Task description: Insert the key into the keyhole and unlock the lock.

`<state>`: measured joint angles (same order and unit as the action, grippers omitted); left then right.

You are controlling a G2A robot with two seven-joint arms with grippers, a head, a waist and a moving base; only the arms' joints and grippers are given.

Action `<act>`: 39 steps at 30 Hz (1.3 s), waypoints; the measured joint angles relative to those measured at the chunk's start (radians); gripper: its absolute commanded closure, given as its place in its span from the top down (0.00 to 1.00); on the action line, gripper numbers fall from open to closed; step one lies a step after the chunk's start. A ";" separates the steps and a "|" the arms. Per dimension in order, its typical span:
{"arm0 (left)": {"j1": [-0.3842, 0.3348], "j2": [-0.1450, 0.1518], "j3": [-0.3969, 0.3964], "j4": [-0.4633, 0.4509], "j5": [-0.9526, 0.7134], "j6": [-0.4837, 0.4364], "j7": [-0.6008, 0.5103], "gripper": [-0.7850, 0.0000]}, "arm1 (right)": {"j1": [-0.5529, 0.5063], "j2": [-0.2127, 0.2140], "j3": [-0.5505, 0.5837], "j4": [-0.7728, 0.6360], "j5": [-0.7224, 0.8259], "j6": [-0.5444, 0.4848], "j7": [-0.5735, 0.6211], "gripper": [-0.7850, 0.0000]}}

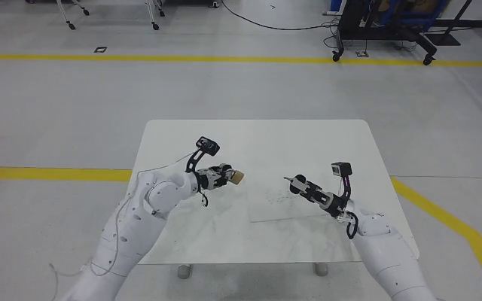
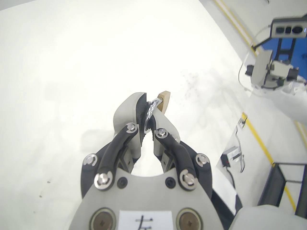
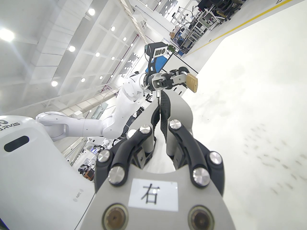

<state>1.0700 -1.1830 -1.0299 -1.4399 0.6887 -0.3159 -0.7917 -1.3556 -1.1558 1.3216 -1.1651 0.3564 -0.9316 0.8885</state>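
Note:
A brass padlock hangs above the white table, left of centre. My left gripper is shut on its shackle. In the left wrist view the brass body sticks out past the fingertips, with the gripper closed on the silver shackle. My right gripper is right of centre, shut on a thin key that points toward the padlock across a gap. In the right wrist view the key shows edge-on between the pads of my right gripper, and the padlock is farther off.
The table has faint scuff marks near its middle. Yellow floor lines run behind the table and beside it. Carts and equipment stand far back on the floor.

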 measured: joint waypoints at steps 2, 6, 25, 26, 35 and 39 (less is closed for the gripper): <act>0.002 0.001 -0.013 -0.001 0.020 0.001 -0.003 0.00 | 0.000 0.000 0.000 0.000 0.000 0.000 0.000 0.00; 0.005 0.000 -0.018 0.004 0.012 0.005 0.003 0.00 | 0.000 0.000 0.000 0.000 0.000 0.000 0.000 0.00; -0.165 -0.063 -0.039 0.425 -0.850 0.020 -0.125 0.00 | 0.152 -0.088 -0.236 0.105 0.106 -0.041 -0.226 0.00; -0.165 -0.063 -0.038 0.426 -0.842 0.020 -0.125 0.00 | 0.152 -0.088 -0.237 0.105 0.106 -0.040 -0.228 0.00; -0.134 -0.070 -0.047 0.393 -0.940 0.070 -0.120 0.00 | 0.152 -0.088 -0.236 0.104 0.107 -0.041 -0.225 0.00; -0.132 -0.078 -0.062 0.416 -1.126 0.175 -0.192 0.00 | 0.146 -0.100 -0.270 0.079 0.074 0.024 -0.269 0.00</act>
<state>0.9378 -1.2609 -1.0914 -1.0241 -0.4377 -0.1413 -0.9840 -1.2093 -1.2554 1.0514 -1.0861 0.4300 -0.9077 0.6193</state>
